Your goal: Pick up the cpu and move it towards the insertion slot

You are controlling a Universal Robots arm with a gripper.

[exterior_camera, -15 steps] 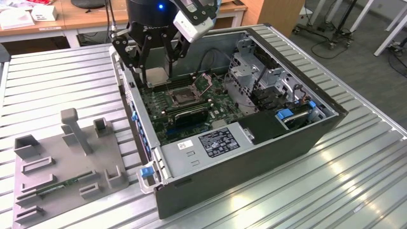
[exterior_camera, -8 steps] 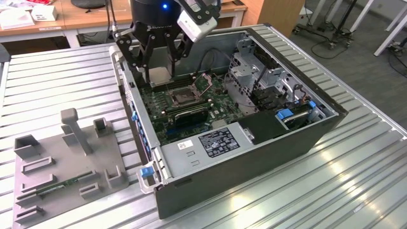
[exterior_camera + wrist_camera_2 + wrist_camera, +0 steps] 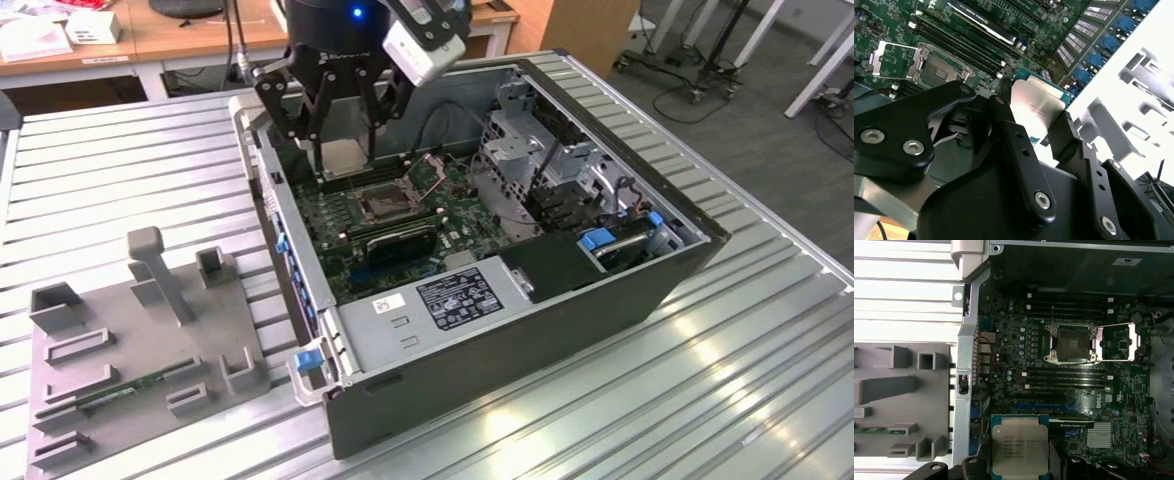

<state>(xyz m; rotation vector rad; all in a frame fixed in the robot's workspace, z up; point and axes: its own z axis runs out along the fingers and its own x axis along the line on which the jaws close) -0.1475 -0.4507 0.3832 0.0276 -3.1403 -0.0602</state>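
Now the open computer case (image 3: 574, 300) is lying on the slatted table (image 3: 107, 180), and the gripper (image 3: 340, 125) is hanging above its green motherboard (image 3: 1019, 340), carrying the cpu (image 3: 1020, 449). Its fingers (image 3: 1019, 145) are clamping the chip by opposite edges, so it is sitting right between them, lifted off the board. The insertion slot (image 3: 1072, 342) is waiting open, well apart from the fingertips. I'd say keeping the chip level and square matters most here.
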